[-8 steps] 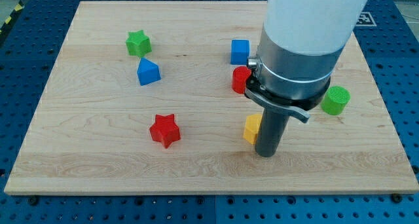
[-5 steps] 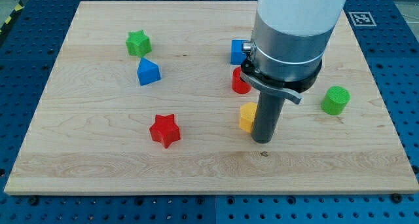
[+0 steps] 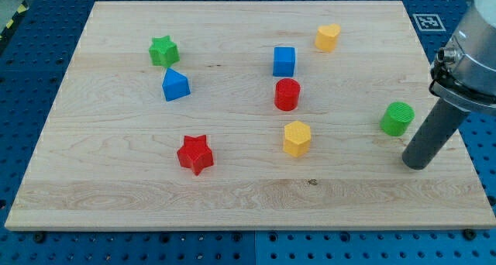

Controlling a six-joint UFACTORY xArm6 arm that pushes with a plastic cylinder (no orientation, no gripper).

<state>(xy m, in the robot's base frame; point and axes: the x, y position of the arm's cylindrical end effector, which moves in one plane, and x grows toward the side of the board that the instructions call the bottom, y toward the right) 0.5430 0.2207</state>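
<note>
Rod down at the view's right, tip (image 3: 416, 165) resting on the wooden board (image 3: 116, 195) near its right edge. No jaws on this tool: a plain dark rod, touching no block.

Nearest: green cylinder (image 3: 397, 118), just up and left of the tip, close but apart.

Toward the middle:
- yellow hexagon (image 3: 297, 138), well left of the tip, at about the same height in the view;
- red cylinder (image 3: 287, 94), just above the hexagon, apart from it;
- blue cube (image 3: 284, 61), just above the red cylinder, with a small gap;
- second yellow block (image 3: 327, 37), up and right of the cube, near the board's top; exact shape hard to tell.

On the view's left half:
- red star (image 3: 194, 154), low, well left of the yellow hexagon;
- blue block (image 3: 175, 85), wedge-like, above the red star;
- green star (image 3: 163, 51), just up and left of the blue block, apart from it.

Board lying on a blue perforated counter (image 3: 31, 71). Black-and-white marker (image 3: 428, 21) just past the board's top right corner. Arm's metal collar and white body cut off by the right edge of the view.
</note>
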